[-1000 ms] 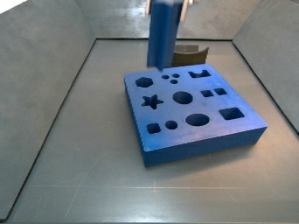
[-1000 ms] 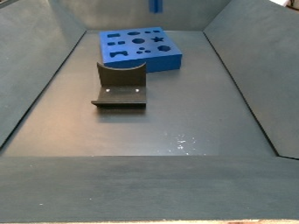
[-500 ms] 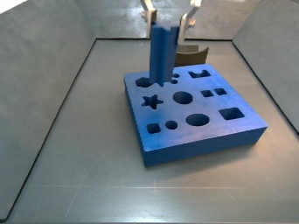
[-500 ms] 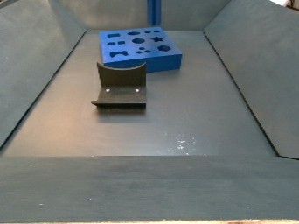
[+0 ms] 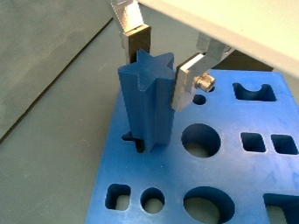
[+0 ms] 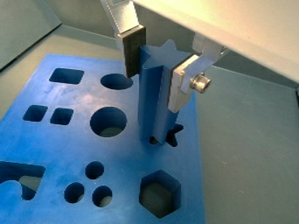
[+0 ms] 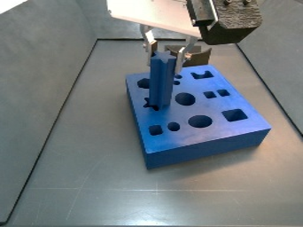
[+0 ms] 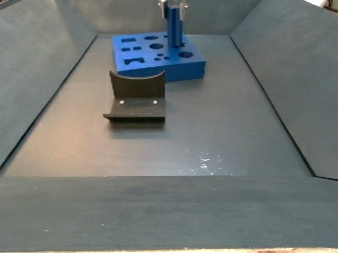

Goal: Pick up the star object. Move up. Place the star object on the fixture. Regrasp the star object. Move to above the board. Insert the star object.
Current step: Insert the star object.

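The star object (image 5: 149, 105) is a blue ridged prism standing upright, its lower end partly over the star-shaped hole of the board (image 5: 233, 166). My gripper (image 5: 162, 68) is directly above the board, shut on the prism's upper end, with a pad pressed against each side. Both wrist views show this; the star object (image 6: 156, 96) rises from the board (image 6: 128, 157) between the fingers of the gripper (image 6: 155, 70). In both side views the star object (image 7: 160, 80) (image 8: 173, 30) stands on the board (image 7: 219, 135) (image 8: 185, 69) under the gripper (image 7: 166, 49) (image 8: 172, 8). The fixture (image 8: 136, 99) stands bare.
Grey walls slope up round the floor on all sides. The fixture (image 7: 198, 57) stands close beside the board. Several other cut-outs, circles, squares and a hexagon, pierce the board's top.
The gripper has come down with the star object. The prism hung above the board before; now its lower end is partly over the star hole.
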